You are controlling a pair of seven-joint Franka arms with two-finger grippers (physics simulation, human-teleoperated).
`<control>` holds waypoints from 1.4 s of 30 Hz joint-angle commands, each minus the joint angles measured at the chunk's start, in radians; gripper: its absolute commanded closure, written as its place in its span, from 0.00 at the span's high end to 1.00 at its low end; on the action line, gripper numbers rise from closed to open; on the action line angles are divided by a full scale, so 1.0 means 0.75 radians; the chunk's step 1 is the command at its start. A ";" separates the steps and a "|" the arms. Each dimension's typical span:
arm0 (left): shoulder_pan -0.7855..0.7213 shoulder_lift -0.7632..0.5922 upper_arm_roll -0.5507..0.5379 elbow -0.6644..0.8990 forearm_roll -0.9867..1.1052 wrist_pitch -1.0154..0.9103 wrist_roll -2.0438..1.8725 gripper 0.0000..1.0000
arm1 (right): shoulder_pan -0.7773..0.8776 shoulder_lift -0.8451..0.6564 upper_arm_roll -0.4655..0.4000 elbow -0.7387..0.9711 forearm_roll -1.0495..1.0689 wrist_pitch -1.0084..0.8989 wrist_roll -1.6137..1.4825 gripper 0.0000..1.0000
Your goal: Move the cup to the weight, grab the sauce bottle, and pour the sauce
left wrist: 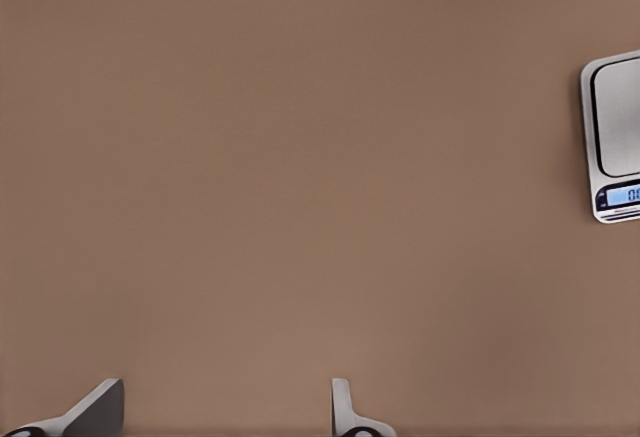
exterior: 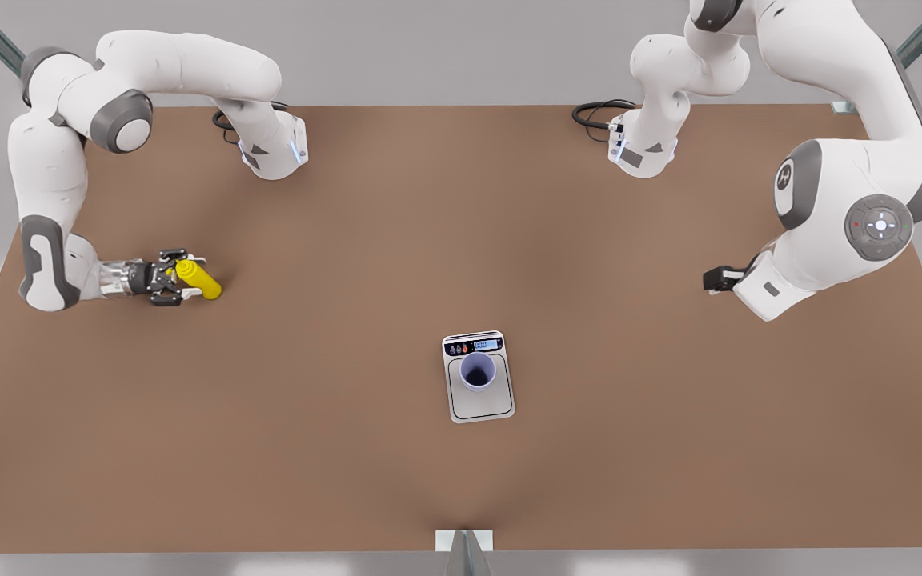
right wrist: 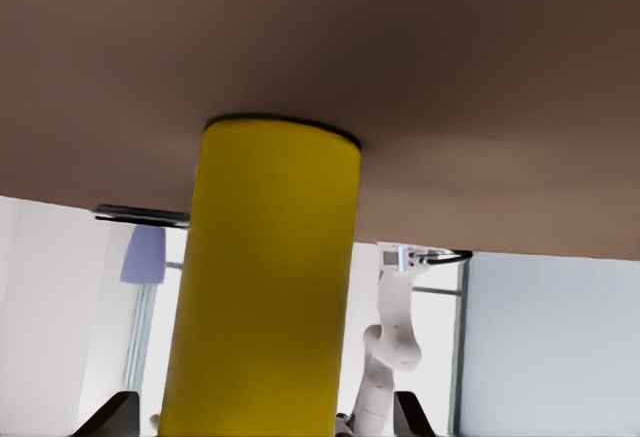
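- Now the cup (exterior: 478, 371) stands upright on the plate of the weight (exterior: 483, 404), close to its blue display, so that first job looks done
- Next comes the sauce bottle (exterior: 206, 284), which is far from the weight, out toward the front view's left, low over the brown table (exterior: 349, 448)
- It is small, round and bright yellow, and it is likely light
- Its smooth side could slip, and a squeeze bottle is likely soft, so a hard pinch might push sauce out too soon
- A good place to take hold looks like the middle of its round body, with one finger on each side
- Its nozzle must end up pointing down into the cup on the weight, and the cup is narrow, so the aim has to be careful
- Over there, well away from the weight, the right gripper (exterior: 186, 278) sits around the bottle
- Seen from the right wrist, its fingers (right wrist: 118, 412) are on both sides of the yellow body with a small gap showing, so it looks spread around the bottle and not squeezing it yet
- Across from it, the left gripper (exterior: 719, 278) waits well apart from the weight, toward the front view's right
- From the left wrist, its fingers (left wrist: 100, 407) are spread apart over bare table, holding nothing, and one edge of the weight shows off to the side
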 commanded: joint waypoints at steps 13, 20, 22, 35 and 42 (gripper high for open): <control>0.000 0.006 0.000 0.000 0.001 0.002 -0.004 1.00 | 0.000 -0.100 0.037 -0.012 -0.004 0.024 0.061 0.21; 0.000 0.004 0.000 0.008 0.001 0.000 0.000 1.00 | 0.206 -0.417 0.080 0.001 0.006 0.171 0.566 0.21; 0.000 0.002 0.000 0.014 0.001 0.000 -0.006 1.00 | 0.209 -0.491 0.170 0.001 0.010 0.241 0.744 0.21; -0.008 -0.002 0.000 0.018 0.001 -0.014 -0.008 1.00 | 0.256 -0.593 0.710 0.197 0.006 0.695 1.589 0.21; -0.010 -0.004 0.000 0.018 0.003 -0.018 -0.010 1.00 | 0.497 -0.573 0.751 0.377 -0.135 0.893 1.802 0.21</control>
